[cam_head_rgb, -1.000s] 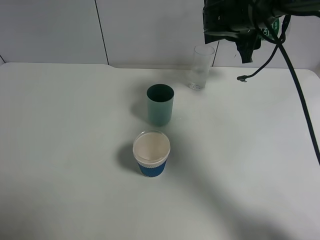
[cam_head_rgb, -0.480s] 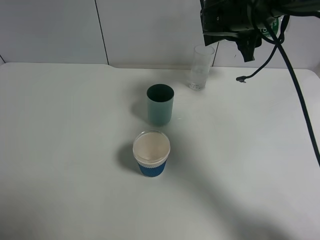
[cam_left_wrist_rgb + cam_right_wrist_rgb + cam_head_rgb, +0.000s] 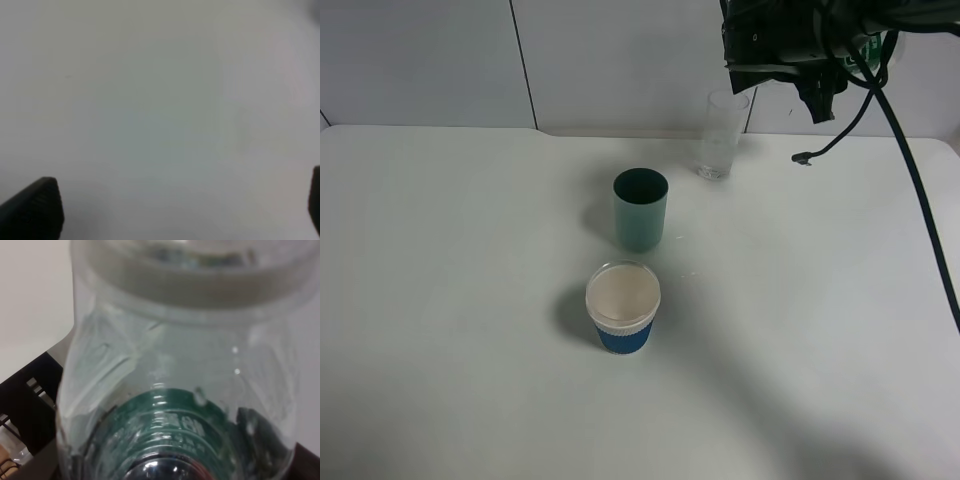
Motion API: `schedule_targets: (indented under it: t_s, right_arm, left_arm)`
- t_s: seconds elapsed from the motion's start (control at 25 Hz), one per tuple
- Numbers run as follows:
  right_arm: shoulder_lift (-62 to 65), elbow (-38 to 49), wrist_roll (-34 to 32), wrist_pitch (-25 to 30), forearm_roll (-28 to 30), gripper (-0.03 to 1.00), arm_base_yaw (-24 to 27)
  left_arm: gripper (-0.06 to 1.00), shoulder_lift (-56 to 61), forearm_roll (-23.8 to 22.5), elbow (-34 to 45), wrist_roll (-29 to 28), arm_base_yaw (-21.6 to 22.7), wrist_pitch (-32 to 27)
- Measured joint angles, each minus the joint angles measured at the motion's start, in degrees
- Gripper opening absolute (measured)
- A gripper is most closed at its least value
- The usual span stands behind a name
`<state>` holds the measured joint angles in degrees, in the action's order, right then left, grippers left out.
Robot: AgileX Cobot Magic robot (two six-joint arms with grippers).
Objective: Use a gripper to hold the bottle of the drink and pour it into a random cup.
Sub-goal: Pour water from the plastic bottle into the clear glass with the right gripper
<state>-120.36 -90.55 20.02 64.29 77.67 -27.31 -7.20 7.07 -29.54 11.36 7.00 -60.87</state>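
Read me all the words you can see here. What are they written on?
Green label on the bottle: white print, too blurred in the right wrist view and too small in the high view to read.
Nothing else shows any writing.

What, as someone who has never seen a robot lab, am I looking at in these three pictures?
This is a two-armed robot at a white table. The wide picture comes from a camera mounted high; the other two come from cameras on the arms' wrists. On the table stand a tall clear glass, a teal cup and a blue paper cup. The right gripper, raised near the glass, is closed on a clear plastic bottle with a green label, which fills its wrist picture. The left gripper is open and holds nothing.
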Motion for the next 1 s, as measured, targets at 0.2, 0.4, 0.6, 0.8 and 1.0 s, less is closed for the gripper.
schedule_targets:
  t_s: [0.2, 0.4, 0.6, 0.8, 1.0]
  right_arm:
    - [0.00, 0.00, 0.85, 0.04, 0.17, 0.56, -0.04]
    - [0.00, 0.00, 1.53, 0.76, 0.17, 0.56, -0.04]
    - [0.00, 0.00, 1.89, 1.15, 0.17, 0.56, -0.04]
    - [0.00, 0.00, 1.29, 1.26, 0.12, 0.56, -0.04]
    - [0.00, 0.00, -1.69, 1.20, 0.08, 0.56, -0.04]
  left_arm:
    - [0.99, 0.00, 0.00, 0.00, 0.00, 0.00, 0.00]
    - [0.99, 0.00, 0.00, 0.00, 0.00, 0.00, 0.00]
    - [0.99, 0.00, 0.00, 0.00, 0.00, 0.00, 0.00]
    - [0.99, 0.00, 0.00, 0.00, 0.00, 0.00, 0.00]
    - [0.99, 0.00, 0.00, 0.00, 0.00, 0.00, 0.00]
